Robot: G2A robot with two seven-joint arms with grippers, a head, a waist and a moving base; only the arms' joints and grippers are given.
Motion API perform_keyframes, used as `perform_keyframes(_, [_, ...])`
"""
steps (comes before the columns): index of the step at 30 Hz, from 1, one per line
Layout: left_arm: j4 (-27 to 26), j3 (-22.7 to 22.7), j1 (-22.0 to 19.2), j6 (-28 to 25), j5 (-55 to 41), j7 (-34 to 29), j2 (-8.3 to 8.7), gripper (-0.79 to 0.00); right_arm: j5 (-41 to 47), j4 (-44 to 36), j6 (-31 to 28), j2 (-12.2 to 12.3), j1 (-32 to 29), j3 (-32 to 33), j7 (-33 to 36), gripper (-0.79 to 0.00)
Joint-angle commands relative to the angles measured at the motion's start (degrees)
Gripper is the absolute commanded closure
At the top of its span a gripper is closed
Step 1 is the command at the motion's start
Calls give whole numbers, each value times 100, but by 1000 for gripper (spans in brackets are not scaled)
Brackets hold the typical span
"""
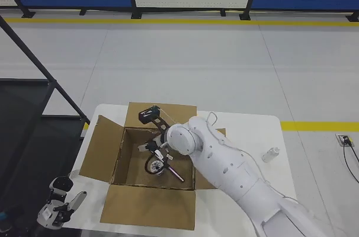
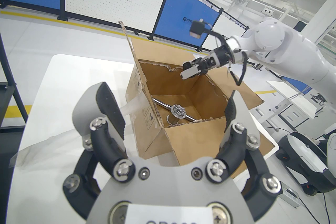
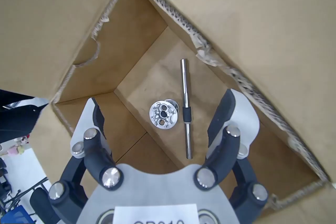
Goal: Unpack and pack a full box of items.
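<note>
Looking down from above, an open corrugated cardboard box sits on a white table with its flaps splayed. The right gripper hangs in the opening, and the left gripper is well clear beyond the table's corner.

From the left wrist, that claw's ribbed fingers are spread and released, with ragged torn flap edges ahead.

From the right wrist, its claw is likewise spread and empty above a smooth steel rod. Just beside the rod on the box floor lies a perforated metal disc, possibly a spool, with bare floor around them.
</note>
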Motion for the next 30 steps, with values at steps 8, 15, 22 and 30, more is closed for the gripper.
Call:
perform_keyframes(8, [0,0,0,0,0,0,0,-785,-1976,-4779,217,972,-2933,2745,1017,-785])
perform_keyframes(15, [0,0,0,0,0,0,0,-785,-3184,-5080,886,1132,-3708,3830,381,-785])
perform_keyframes(22, [0,0,0,0,0,0,0,-785,-3840,-3734,1627,1205,-3515,4577,131,-785])
perform_keyframes(30, [0,0,0,0,0,0,0,-785,-3282,-2108,1190,1300,-3138,5157,23,-785])
